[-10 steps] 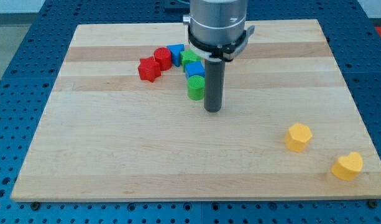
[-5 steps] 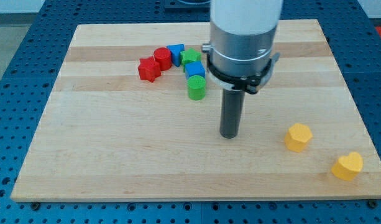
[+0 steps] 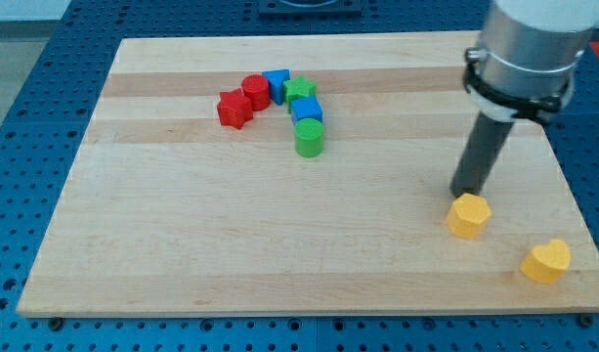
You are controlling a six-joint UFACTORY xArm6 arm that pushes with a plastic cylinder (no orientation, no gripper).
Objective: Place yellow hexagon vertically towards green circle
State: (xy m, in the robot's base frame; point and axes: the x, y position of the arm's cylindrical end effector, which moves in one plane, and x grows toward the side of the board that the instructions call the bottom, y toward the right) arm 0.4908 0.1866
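Note:
The yellow hexagon (image 3: 469,215) lies on the wooden board at the view's lower right. My tip (image 3: 464,194) stands just above it in the view, touching or nearly touching its top edge. The green circle (image 3: 310,139) lies left of centre in the upper half, at the lower end of a curved row of blocks, far to the left of my tip.
A yellow heart (image 3: 546,261) lies near the board's bottom right corner. The row above the green circle holds a blue block (image 3: 307,110), a green star (image 3: 299,91), a blue block (image 3: 277,82), a red cylinder (image 3: 256,91) and a red star (image 3: 235,109).
My tip has moved from beside the green circle rightward and down across the board to the yellow hexagon's top edge. No block has moved.

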